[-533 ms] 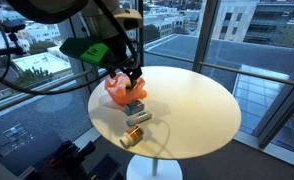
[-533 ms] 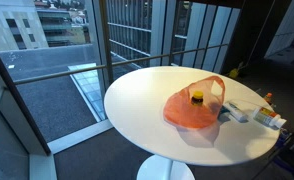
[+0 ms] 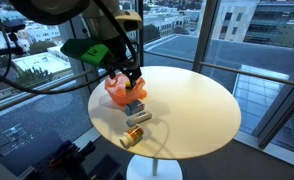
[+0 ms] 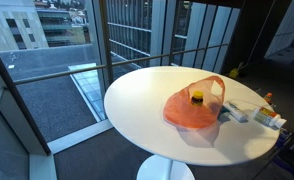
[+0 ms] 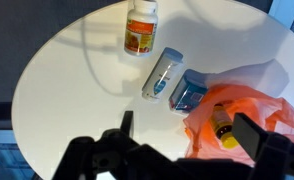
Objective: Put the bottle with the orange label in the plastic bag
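The bottle with the orange label point(image 5: 140, 30) has a white cap and lies on its side on the round white table point(image 5: 67, 80), apart from the bag. It also shows in an exterior view point(image 3: 135, 137). The orange plastic bag point(image 5: 249, 105) lies on the table in both exterior views point(image 3: 117, 90) point(image 4: 192, 110), with a small yellow-capped bottle point(image 5: 223, 125) inside it. My gripper point(image 5: 187, 135) is open and empty, hovering above the bag's edge and the table point(image 3: 152, 90).
A white flat pack point(image 5: 163, 72) and a blue box point(image 5: 187, 93) lie between the bag and the orange-label bottle. The table edge is close on one side. Glass walls and a railing surround the table point(image 4: 97, 60).
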`<state>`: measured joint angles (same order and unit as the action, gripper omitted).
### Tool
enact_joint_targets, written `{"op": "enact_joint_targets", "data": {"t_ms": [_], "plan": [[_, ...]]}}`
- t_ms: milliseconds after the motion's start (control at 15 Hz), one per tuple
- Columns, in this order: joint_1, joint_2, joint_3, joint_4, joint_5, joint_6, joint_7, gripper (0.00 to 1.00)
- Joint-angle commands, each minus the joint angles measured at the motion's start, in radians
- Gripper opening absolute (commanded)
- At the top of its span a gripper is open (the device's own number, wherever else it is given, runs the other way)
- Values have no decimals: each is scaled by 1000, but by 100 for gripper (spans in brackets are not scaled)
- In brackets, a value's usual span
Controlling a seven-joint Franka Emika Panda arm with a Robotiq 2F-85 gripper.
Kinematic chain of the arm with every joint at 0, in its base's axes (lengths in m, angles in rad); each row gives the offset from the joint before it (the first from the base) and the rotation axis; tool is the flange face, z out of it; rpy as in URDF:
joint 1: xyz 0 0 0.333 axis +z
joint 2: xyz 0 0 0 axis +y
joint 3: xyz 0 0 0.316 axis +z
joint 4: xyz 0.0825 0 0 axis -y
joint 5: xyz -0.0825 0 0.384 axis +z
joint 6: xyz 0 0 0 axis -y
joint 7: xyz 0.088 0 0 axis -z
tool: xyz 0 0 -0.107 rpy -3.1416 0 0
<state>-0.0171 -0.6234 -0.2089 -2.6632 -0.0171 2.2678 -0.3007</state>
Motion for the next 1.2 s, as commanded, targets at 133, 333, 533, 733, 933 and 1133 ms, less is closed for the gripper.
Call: {"op": "enact_joint_targets", "data": {"t_ms": [133, 333, 533, 733, 933, 1133], "plan": [[-23, 107, 38, 52, -6, -28, 56, 100], [-43, 178, 57, 69, -22, -30, 98, 100], [-66, 256, 77, 87, -45, -38, 145, 100], [-80, 331, 86, 103, -61, -39, 182, 100], [-82, 398, 85, 116, -55, -25, 188, 100], [-84, 453, 81, 125, -52, -16, 185, 100]]}}
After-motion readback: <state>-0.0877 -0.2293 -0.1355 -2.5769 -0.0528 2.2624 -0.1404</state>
